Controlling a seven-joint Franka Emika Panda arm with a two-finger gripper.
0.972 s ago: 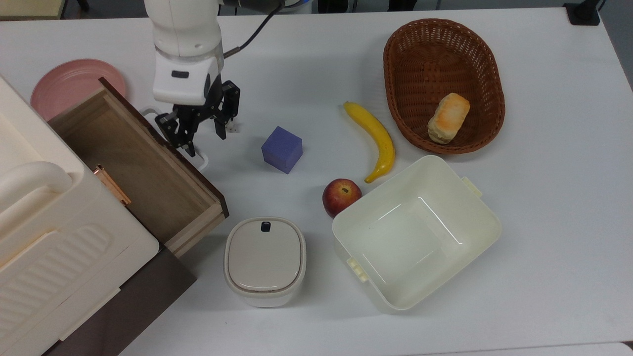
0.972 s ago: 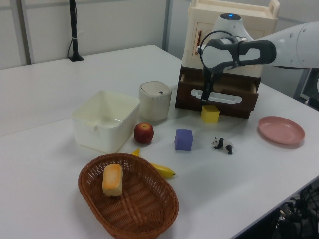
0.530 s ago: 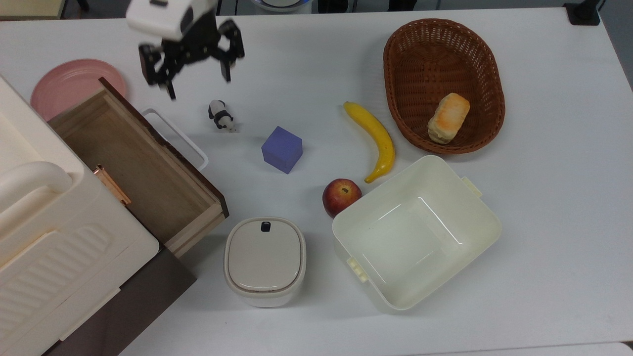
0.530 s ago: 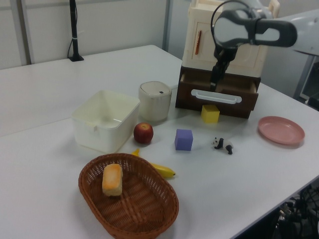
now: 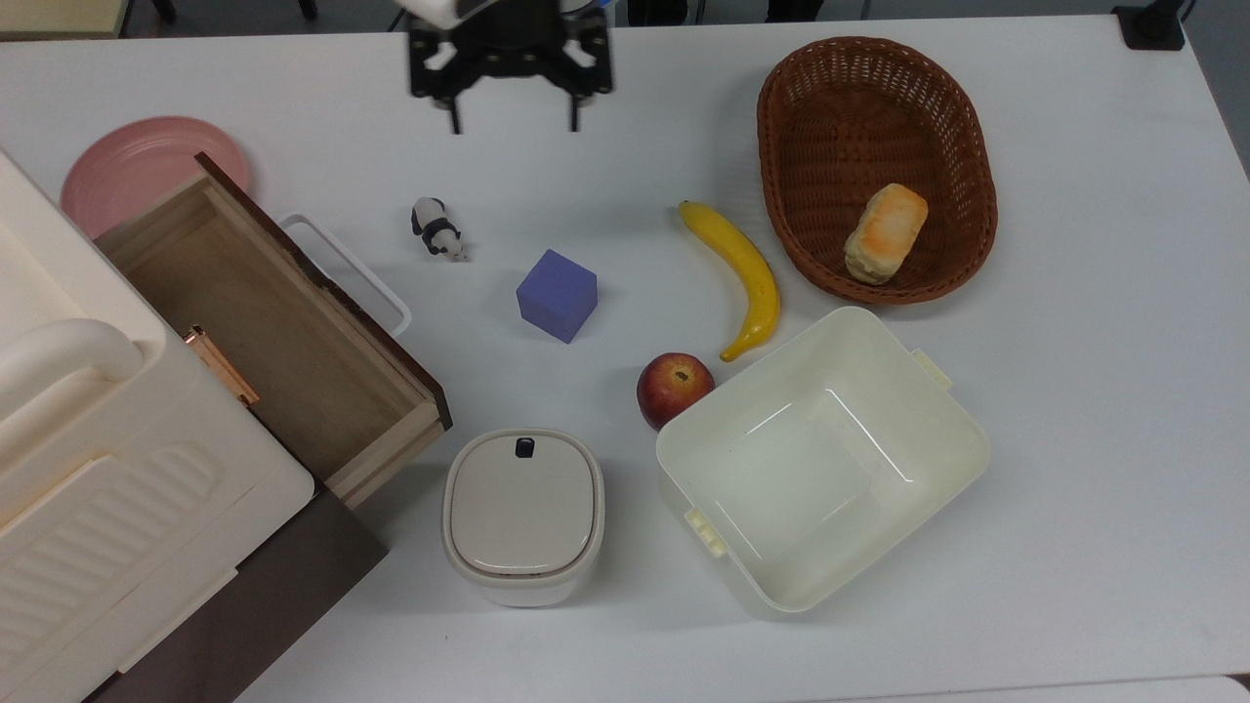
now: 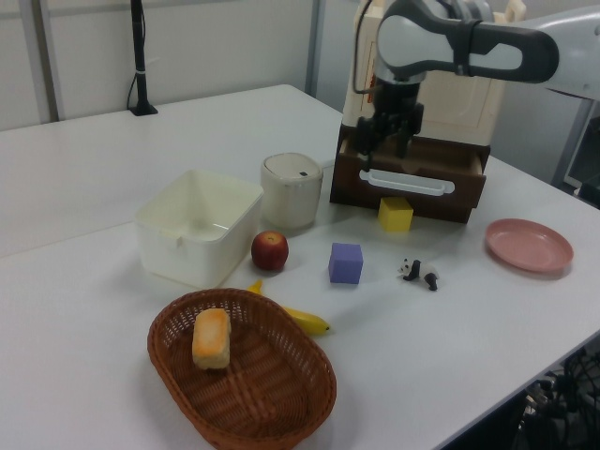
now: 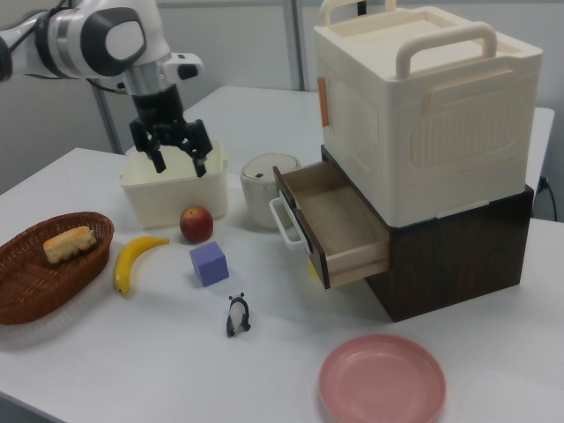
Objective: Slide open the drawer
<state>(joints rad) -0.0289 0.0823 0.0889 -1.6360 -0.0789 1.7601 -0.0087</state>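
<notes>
With its two black fingers spread apart and holding nothing, the black two-finger gripper [image 5: 511, 98] hangs high above the table, the pulled-out wooden drawer with dark brown front and white loop handle [image 5: 344, 275] at its eight o'clock in the top view.

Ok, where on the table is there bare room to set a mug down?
Bare table lies to the top view's right of the basket and tub, and below the tub. It is crowded around the cube, banana and apple, and by the drawer.
</notes>
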